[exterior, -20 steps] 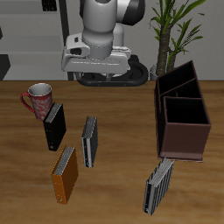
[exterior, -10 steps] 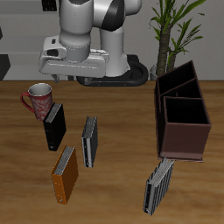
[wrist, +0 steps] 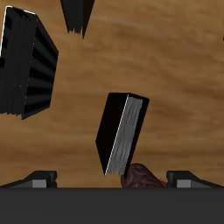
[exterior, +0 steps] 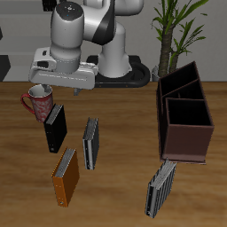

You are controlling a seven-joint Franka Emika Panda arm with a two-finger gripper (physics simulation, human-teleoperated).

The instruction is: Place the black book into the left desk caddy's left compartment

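The black book stands upright on the table beside the red mug. It also shows in the wrist view, with its pale page edges facing the camera. My gripper hangs above and slightly behind the book, near the mug. In the wrist view the gripper is open and empty, its fingers wide apart. The left desk caddy is a dark maroon-brown box with three empty compartments, standing far across the table from the book.
A grey-and-black striped book stands close beside the black book and shows in the wrist view. An orange-brown book and another striped book stand nearer the front edge. A potted plant is behind the caddy.
The arm has swung from the table's back middle toward the mug and the black book and has come lower. The objects have not moved.
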